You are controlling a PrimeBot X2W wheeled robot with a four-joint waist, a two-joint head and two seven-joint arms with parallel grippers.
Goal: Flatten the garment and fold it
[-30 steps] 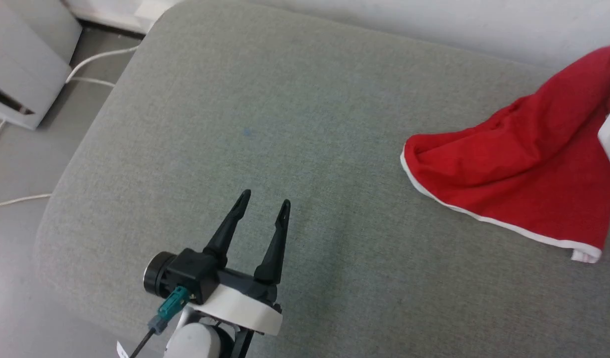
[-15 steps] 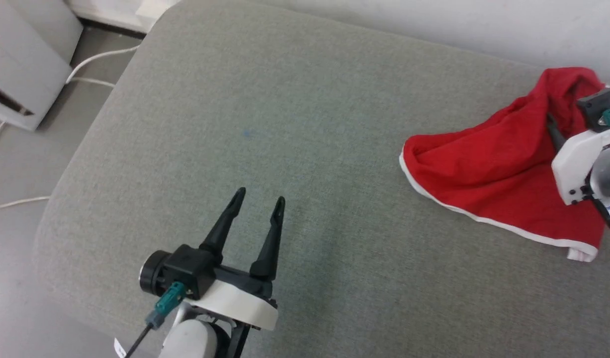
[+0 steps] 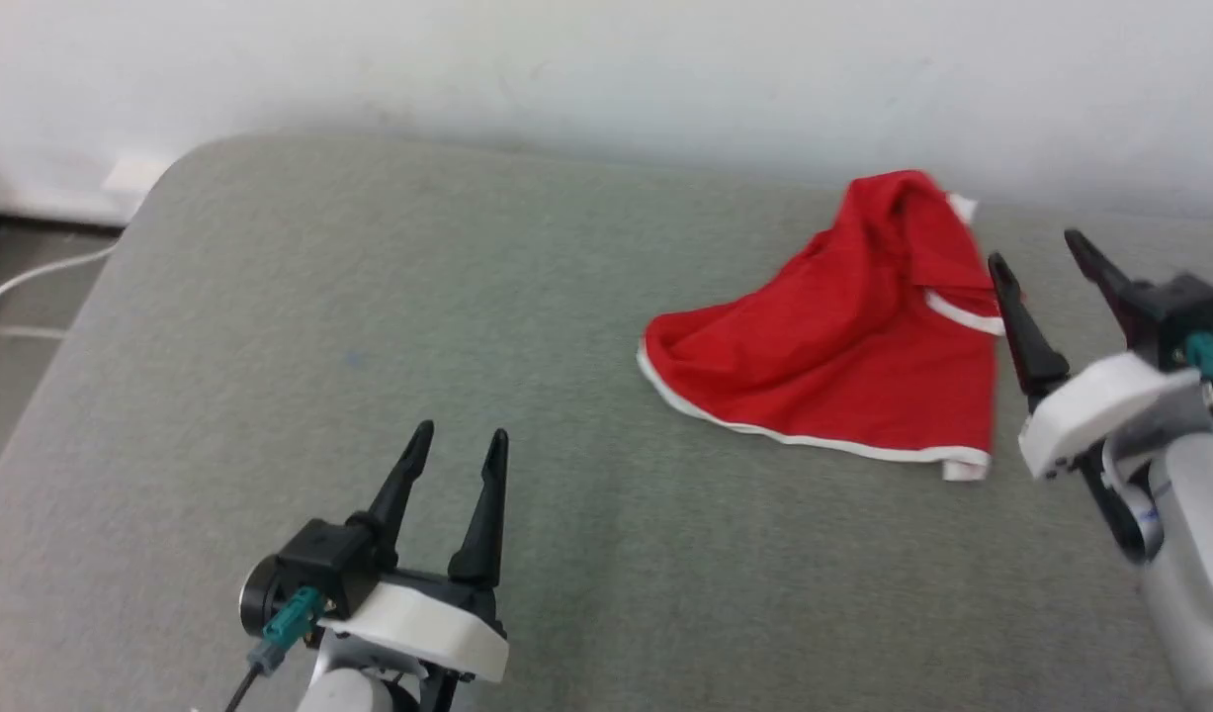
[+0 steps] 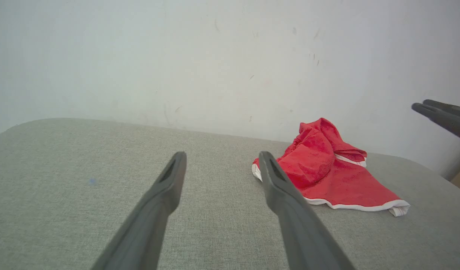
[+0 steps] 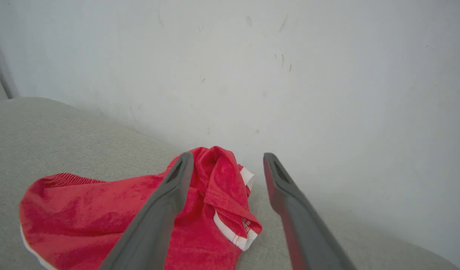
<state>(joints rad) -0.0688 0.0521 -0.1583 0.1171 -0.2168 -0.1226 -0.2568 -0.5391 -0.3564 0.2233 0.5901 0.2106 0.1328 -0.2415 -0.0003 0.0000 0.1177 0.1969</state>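
The garment (image 3: pixel 843 336), red shorts with white hem trim, lies crumpled in a loose heap on the grey cushion (image 3: pixel 369 297), near the white wall. Its upper part is bunched and folded over itself. From the left wrist the garment (image 4: pixel 327 180) sits ahead and to the right; from the right wrist the garment (image 5: pixel 121 217) lies just below the fingers. My right gripper (image 3: pixel 1039 250) hovers open right beside the heap's right edge, holding nothing. My left gripper (image 3: pixel 461 434) stands open over bare cushion at the lower left, well away from the cloth.
The white wall (image 3: pixel 606 69) runs right behind the cushion. The cushion's rounded left edge drops to a grey floor (image 3: pixel 13 326) with a white cable (image 3: pixel 33 282). A broad stretch of cushion lies between the two grippers.
My right gripper has let go of the garment and pulled back to its right; the lifted cloth has slumped into a heap. The head camera has tilted up and turned right.
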